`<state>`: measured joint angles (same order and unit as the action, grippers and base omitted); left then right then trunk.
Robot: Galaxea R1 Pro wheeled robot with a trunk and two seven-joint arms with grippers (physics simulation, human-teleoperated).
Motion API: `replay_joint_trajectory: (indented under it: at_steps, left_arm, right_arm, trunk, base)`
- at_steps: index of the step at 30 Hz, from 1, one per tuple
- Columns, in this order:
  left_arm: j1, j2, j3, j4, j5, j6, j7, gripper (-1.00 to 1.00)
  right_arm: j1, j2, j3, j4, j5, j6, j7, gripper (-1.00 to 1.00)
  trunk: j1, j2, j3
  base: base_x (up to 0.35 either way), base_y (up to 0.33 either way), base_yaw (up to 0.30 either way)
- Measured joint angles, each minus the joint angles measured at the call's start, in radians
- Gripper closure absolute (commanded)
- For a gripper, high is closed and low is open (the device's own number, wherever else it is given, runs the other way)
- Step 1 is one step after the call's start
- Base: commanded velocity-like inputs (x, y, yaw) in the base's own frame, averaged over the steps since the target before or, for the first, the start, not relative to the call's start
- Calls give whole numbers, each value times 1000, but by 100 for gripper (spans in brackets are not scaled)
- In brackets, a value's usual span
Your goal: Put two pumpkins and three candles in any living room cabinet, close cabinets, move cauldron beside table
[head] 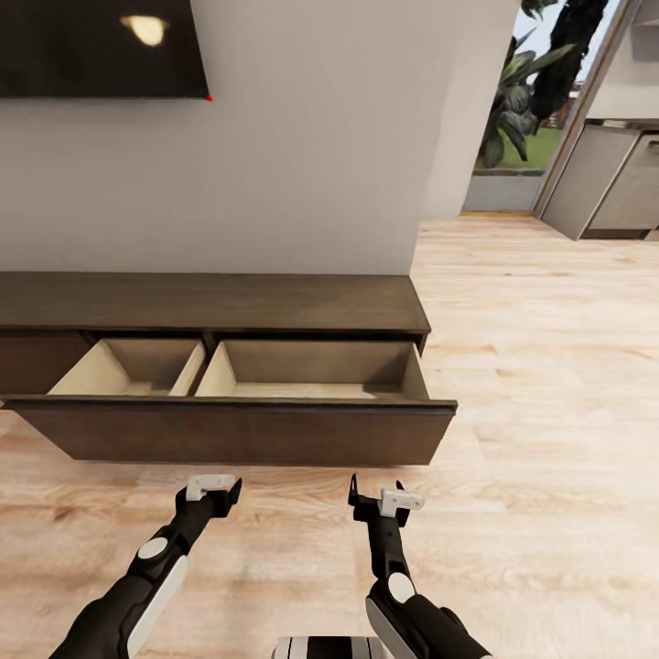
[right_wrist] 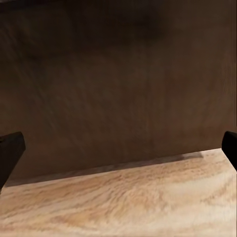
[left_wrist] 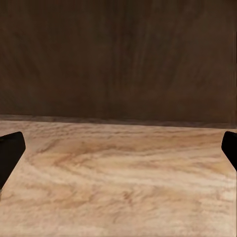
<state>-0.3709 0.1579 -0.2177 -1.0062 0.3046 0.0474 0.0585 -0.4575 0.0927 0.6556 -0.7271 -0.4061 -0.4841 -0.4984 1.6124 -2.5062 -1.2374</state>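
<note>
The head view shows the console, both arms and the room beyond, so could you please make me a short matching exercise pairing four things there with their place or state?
Things:
1. Long dark-brown wood console drawer
2. Black wall-mounted screen
3. Left gripper
4. Green leafy plant

Place or state:
A. Low over the pale wood floor, jaws apart
B. Pulled open, beige compartments bare
C. Beyond the doorway at far right
D. On the wall above the console

Pairs: 1-B, 2-D, 3-A, 4-C

cabinet (head: pixel 229 430): dark-brown wood, beige inside | floor (head: pixel 531 366): pale woodgrain | wall (head: pixel 320 137): grey-white
</note>
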Motion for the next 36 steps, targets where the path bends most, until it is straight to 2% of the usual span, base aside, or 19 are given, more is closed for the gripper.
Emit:
replay_joint_trajectory:
  at_steps: [9, 36]
  left_arm:
    - [0, 0, -1, 0, 0, 1, 0, -100]
    - [0, 5, 1, 0, 0, 0, 0, -100]
  right_arm:
    - [0, 0, 0, 1, -1, 1, 0, -100]
    - [0, -8, -10, -16, -16, -5, 15, -100]
  trunk:
    - [0, 0, 0]
    - [0, 0, 0]
  base:
    - [97, 44, 0]
    - [11, 19, 0]
